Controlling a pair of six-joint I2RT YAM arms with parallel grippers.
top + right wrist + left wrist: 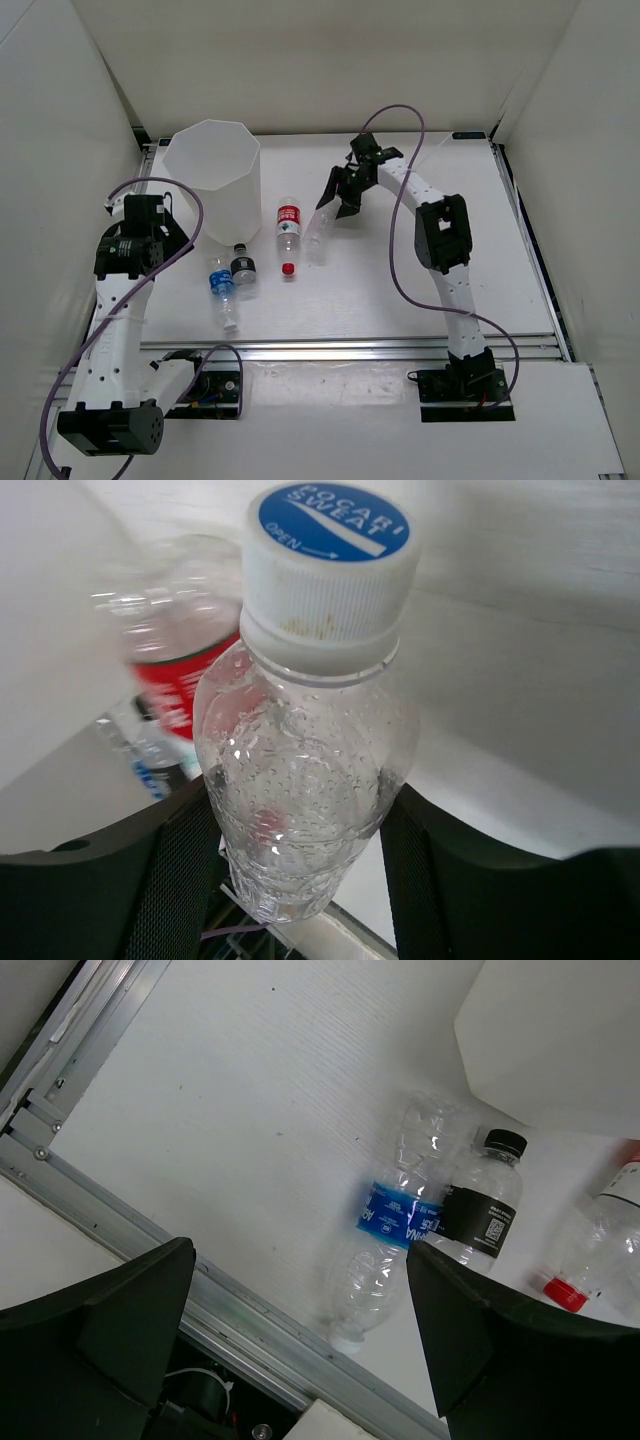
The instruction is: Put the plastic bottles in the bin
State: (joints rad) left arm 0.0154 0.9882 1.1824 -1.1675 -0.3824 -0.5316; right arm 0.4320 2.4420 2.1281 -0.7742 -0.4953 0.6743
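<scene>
The right hand (pixel 338 200) pinches the plain clear plastic bottle with a white cap (pixel 300 780) at mid-body, right of the tall white translucent bin (pixel 215 200). The left hand (pixel 300 1260) hangs spread above the desk (pixel 350 300). Empty and thin-walled, the bottle looks light, slick and crushable, so a gentle hold there seems right.

Bin (pixel 212 185) mouth open above; blue-labelled bottle (pixel 223 290), black-capped bottle (pixel 243 265) packed together near its front wall.
</scene>
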